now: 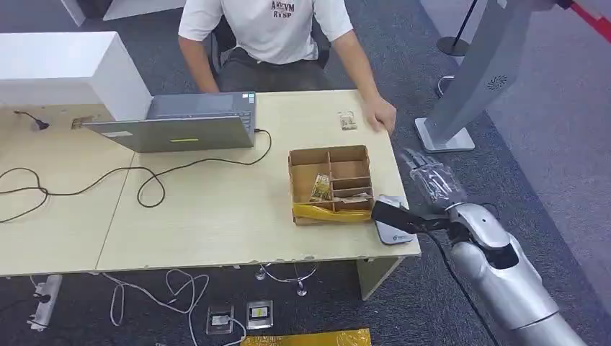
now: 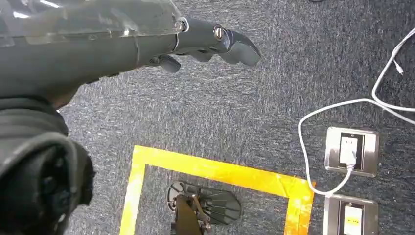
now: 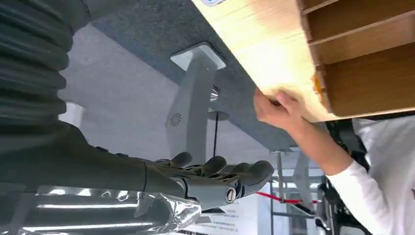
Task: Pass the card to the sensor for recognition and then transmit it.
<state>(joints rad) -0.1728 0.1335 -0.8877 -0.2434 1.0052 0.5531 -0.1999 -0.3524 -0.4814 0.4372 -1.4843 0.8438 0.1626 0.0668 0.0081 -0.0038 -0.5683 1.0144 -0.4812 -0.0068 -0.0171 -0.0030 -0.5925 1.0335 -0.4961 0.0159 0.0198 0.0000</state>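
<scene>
Right hand (image 1: 426, 180) open, fingers spread, holding nothing, just off the table's (image 1: 216, 216) right edge, beyond the grey card sensor (image 1: 393, 227) at the near right corner. Left hand (image 2: 147, 39) hangs over carpet, fingers extended, empty. Cards (image 1: 321, 189) sit in the cardboard divider box (image 1: 331, 184). Person's hand (image 1: 380, 114) rests on the far right edge.

Right hand (image 1: 426, 180) raised, fingers (image 3: 215, 169) spread, empty; left hand (image 2: 98, 44) hanging, open.
</scene>
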